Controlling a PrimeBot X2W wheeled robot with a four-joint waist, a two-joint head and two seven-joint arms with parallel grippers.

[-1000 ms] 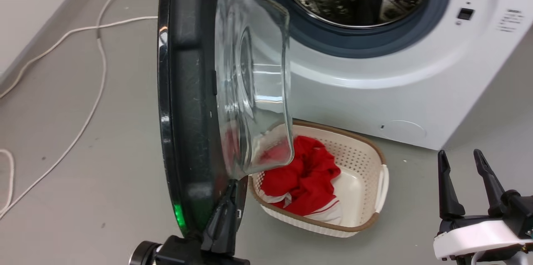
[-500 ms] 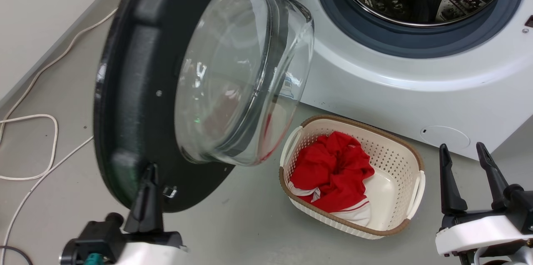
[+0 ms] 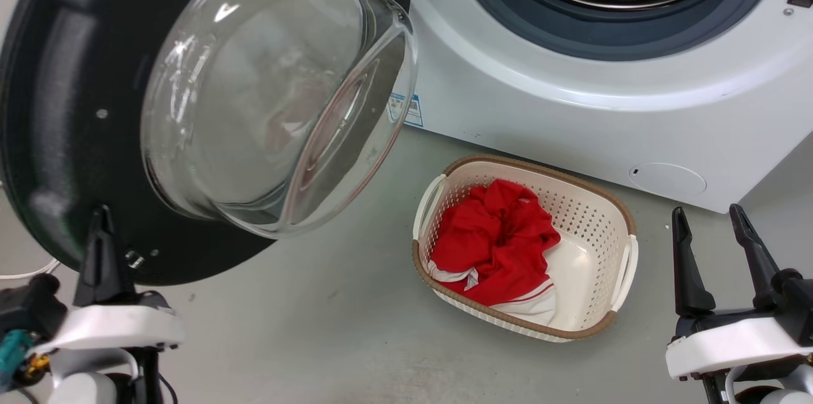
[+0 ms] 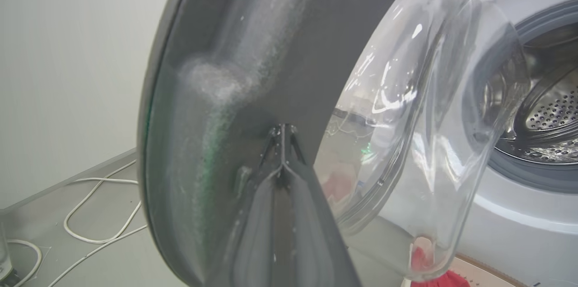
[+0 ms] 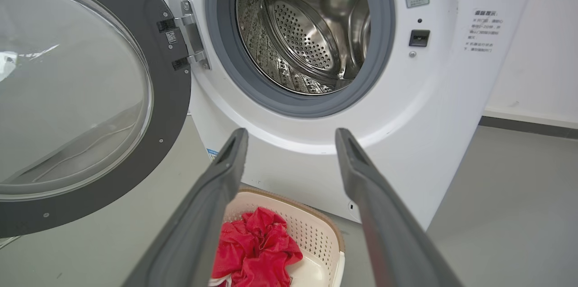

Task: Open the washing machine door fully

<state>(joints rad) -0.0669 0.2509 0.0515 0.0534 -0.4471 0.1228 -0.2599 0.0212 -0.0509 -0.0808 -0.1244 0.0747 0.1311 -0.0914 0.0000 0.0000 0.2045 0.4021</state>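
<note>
Left gripper sits at eight o'clock in the head view, its two dark fingers pressed together into one spike whose tip overlaps the lower edge of the washing machine door. The door stands swung wide at ten o'clock, its glass bowl bulging toward the camera. The washing machine with its grey gasket lies at one o'clock. A cream basket holding a red garment rests on the floor near centre. The right gripper hangs at four o'clock, fingers spread and empty, well apart from the machine. In the left wrist view the left gripper rises from six o'clock, fingers together, tips against the door's dark inner face beside the bowl; the steel drum shows at three o'clock and a white cable at eight o'clock. In the right wrist view the right gripper's fingers stand apart, holding nothing. The open door hangs on its hinge at nine o'clock, the drum at twelve o'clock, and the basket at six o'clock.
</note>
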